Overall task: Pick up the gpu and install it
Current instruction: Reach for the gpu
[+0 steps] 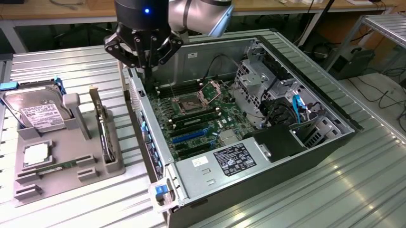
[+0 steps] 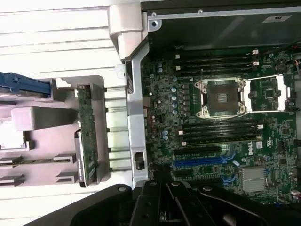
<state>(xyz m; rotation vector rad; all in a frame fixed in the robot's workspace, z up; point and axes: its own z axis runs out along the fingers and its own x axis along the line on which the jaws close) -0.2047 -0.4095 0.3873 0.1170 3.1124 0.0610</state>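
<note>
Standing on its long edge in a slot of the grey moulded parts tray point(image 1: 58, 187), the gpu point(image 1: 101, 124) reads as a slim dark card. It sits well apart from the black two-finger gripper point(image 1: 144, 69), which hangs with fingers together and empty above the tray-side wall of the open silver-grey computer case point(image 1: 190, 190). Exterior view adds the silver hard drive with white label point(image 1: 35, 114), also in the tray. Wrist view shows the card edge-on with its green component side, plus the green motherboard point(image 2: 162, 94). The frame edge cuts off the gripper body there. Card's bracket end is hard to make out.
</note>
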